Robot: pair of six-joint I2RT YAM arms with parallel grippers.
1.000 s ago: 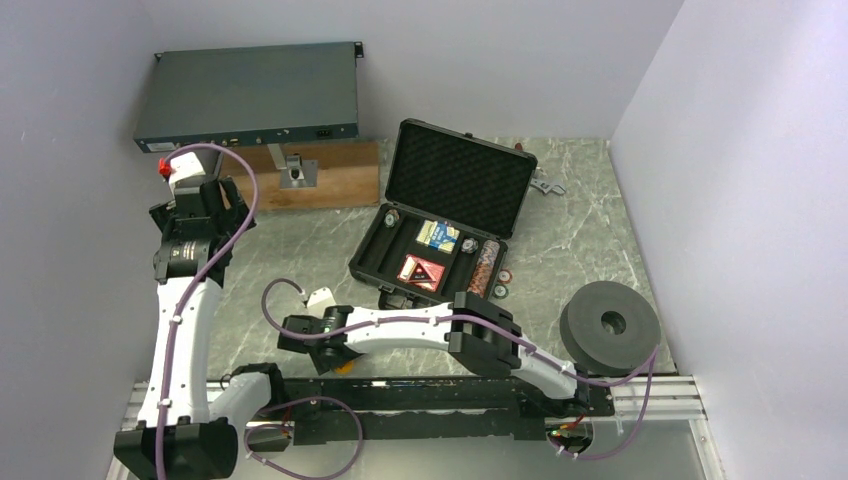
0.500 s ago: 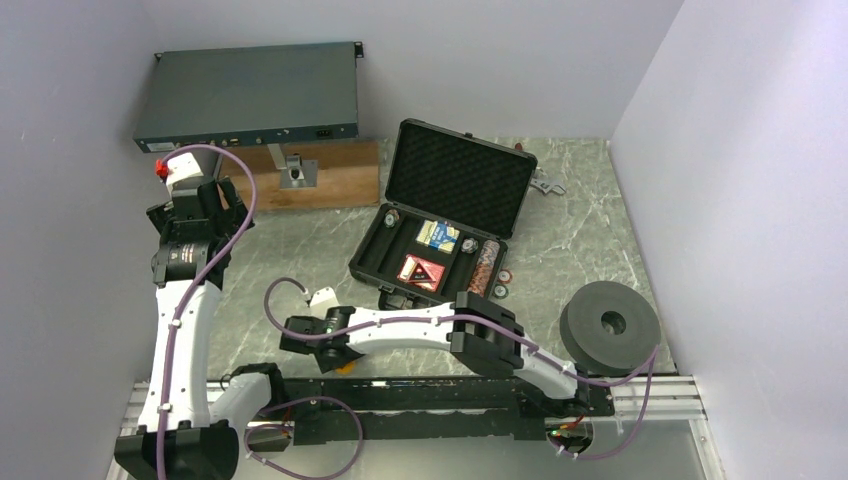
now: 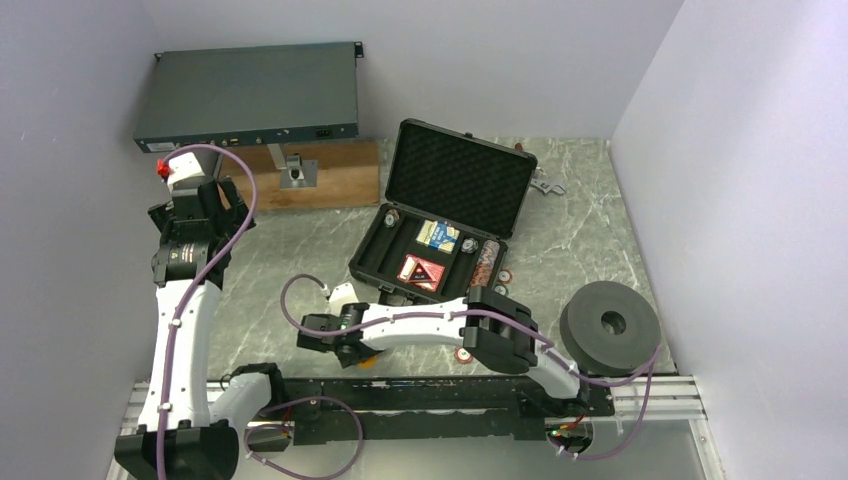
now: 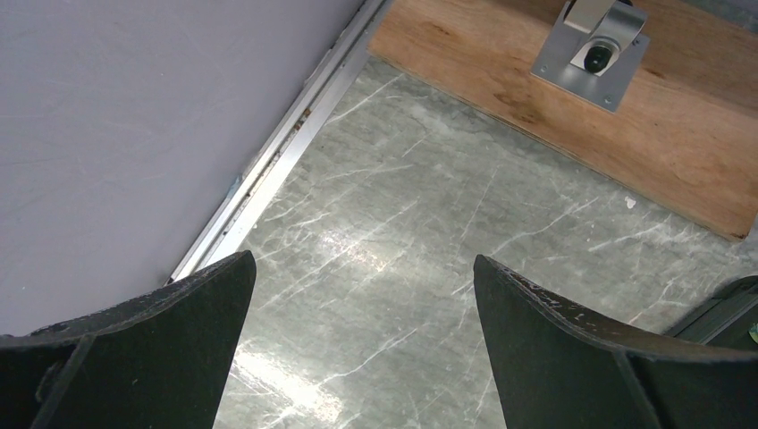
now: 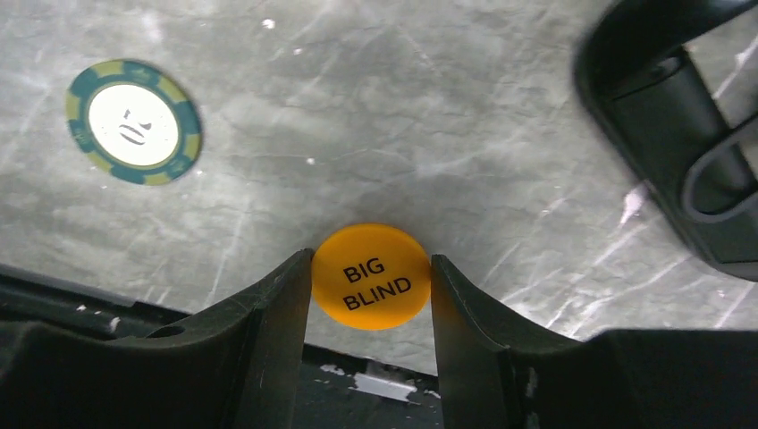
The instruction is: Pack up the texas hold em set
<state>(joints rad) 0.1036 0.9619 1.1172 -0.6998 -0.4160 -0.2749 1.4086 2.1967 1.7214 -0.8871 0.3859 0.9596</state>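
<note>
The tabletop (image 3: 300, 250) carries the black case (image 3: 460, 180) at its middle, standing open with the foam-lined lid raised. Two card decks (image 3: 437, 235) and a row of chips (image 3: 487, 262) are already seated in its tray.

The left arm (image 3: 185, 320) is held by the left wall. The fingers of the left gripper (image 4: 357, 268) are spread wide over bare tabletop beside the wooden board (image 4: 572, 116), with nothing between them.

The right arm (image 3: 420, 325) is laid across the near edge. Since a second ago it has been shifted toward the case, and a loose chip (image 3: 463, 352) that was hidden beneath its elbow is now exposed.

Over the same second the fingers of the right gripper (image 5: 371, 257) have been drawn in. They are now pressed against both sides of the orange disc (image 5: 371, 277), marked BIG BLIND, so the disc is grasped. Whether it has been lifted off the tabletop cannot be told.

The pick is judged as made, and a carry to the case tray is what remains for this piece. A teal chip (image 5: 134, 121) lies near the disc, and two more chips (image 3: 507, 278) are seen by the case's front corner, so several small pieces are judged still to be collected.
</note>
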